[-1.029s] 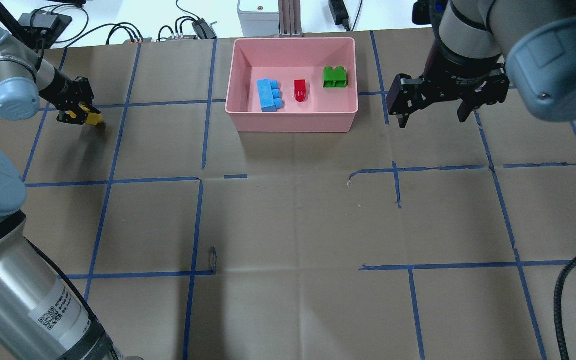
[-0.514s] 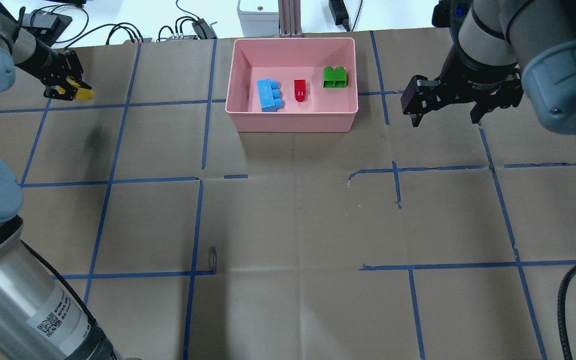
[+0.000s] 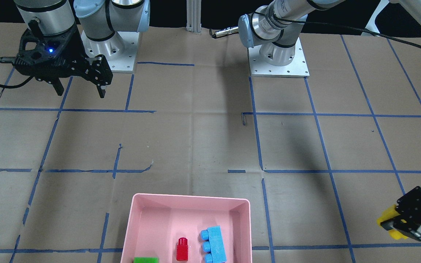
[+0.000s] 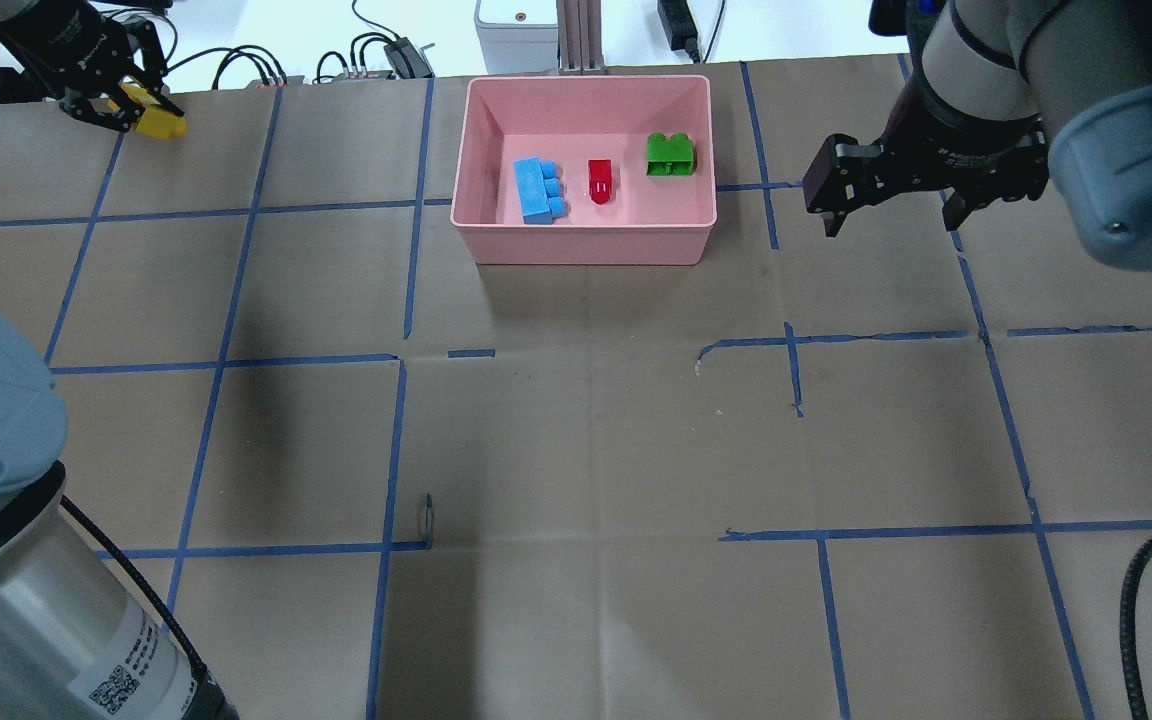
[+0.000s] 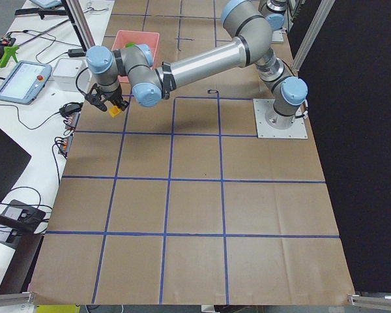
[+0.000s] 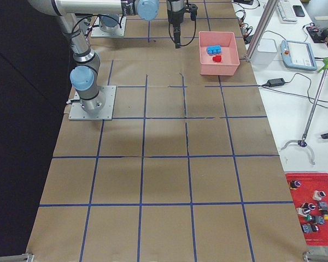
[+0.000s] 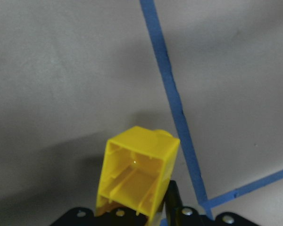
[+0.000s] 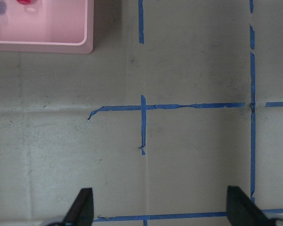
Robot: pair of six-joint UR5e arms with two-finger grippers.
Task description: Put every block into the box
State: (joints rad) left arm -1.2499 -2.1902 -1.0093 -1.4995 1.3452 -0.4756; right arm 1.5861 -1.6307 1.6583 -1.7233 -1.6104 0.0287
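- Now left gripper [image 4: 136,105] clamped on yellow block [image 4: 161,123], held above table [image 4: 586,420] near far left corner, well apart from box [image 4: 583,250].
- Right gripper [image 4: 891,222] spread wide, empty, beside box.
- Blue block [image 4: 536,190], red block [image 4: 600,180], green block [image 4: 670,154] inside box.

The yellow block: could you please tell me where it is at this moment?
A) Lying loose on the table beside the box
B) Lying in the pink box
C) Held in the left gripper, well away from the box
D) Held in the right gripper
C: the yellow block is clamped in the left gripper far from the pink box, while the right gripper is open and empty.
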